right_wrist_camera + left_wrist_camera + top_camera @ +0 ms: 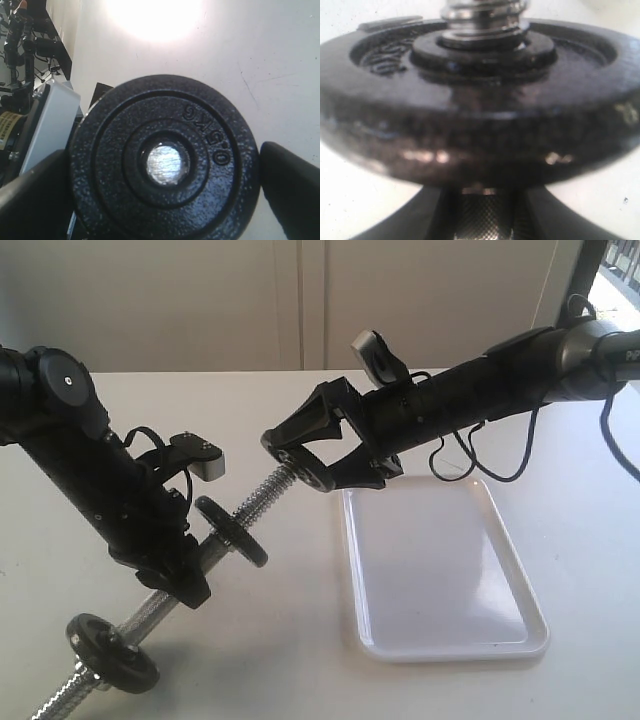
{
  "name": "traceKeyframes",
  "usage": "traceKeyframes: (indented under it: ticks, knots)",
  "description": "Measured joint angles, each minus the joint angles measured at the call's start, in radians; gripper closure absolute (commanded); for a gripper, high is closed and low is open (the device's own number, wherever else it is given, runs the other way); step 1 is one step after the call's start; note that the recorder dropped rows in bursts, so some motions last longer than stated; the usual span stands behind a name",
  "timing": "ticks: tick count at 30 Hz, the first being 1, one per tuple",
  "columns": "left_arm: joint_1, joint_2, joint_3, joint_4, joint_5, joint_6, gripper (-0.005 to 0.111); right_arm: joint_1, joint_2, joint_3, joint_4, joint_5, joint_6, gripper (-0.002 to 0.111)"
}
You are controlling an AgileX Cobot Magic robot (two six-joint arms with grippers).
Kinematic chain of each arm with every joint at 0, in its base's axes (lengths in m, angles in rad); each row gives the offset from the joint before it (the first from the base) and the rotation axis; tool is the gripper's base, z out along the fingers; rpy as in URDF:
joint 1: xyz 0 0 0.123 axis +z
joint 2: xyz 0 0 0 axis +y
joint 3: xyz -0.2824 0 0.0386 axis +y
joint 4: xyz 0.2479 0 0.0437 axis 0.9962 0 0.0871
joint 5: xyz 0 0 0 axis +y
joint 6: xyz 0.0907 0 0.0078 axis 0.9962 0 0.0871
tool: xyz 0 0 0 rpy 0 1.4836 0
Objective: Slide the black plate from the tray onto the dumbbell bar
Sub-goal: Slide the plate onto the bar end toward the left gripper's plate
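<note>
My right gripper (305,462) is shut on the black plate (300,468), holding it by its rim at the upper threaded end of the dumbbell bar (262,495). In the right wrist view the plate (110,165) fills the space between the fingers (290,190), and the bar's chrome end (165,162) shows through the centre hole. My left gripper (188,582) is shut on the bar's middle and holds it tilted above the table. A second black disc (232,530) sits on the bar just above that gripper and fills the left wrist view (480,125). The white tray (450,652) holds nothing.
A third black disc (112,650) sits on the bar's lower end near the table's front left. The tray lies right of centre, under and in front of the right arm. A black cable (500,465) hangs from the right arm above the tray's far edge.
</note>
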Motion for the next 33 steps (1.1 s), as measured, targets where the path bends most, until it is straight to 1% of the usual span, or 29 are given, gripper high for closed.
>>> traceKeyframes:
  ticks: [8, 19, 29, 33]
  knots:
    - [0.000, 0.000, 0.000, 0.000, -0.002, -0.008, 0.107, 0.001, 0.000, 0.000, 0.000, 0.000, 0.000, 0.108]
    - [0.000, 0.000, 0.000, -0.002, -0.009, -0.023, 0.107, 0.037, 0.002, 0.004, 0.002, -0.017, 0.000, 0.108]
    - [0.000, -0.001, 0.000, -0.010, -0.011, -0.023, 0.107, 0.042, 0.002, 0.006, 0.010, -0.019, 0.000, 0.108]
    - [0.000, -0.002, 0.000, -0.023, -0.011, -0.023, 0.107, 0.058, 0.002, 0.006, 0.010, -0.025, 0.000, 0.108]
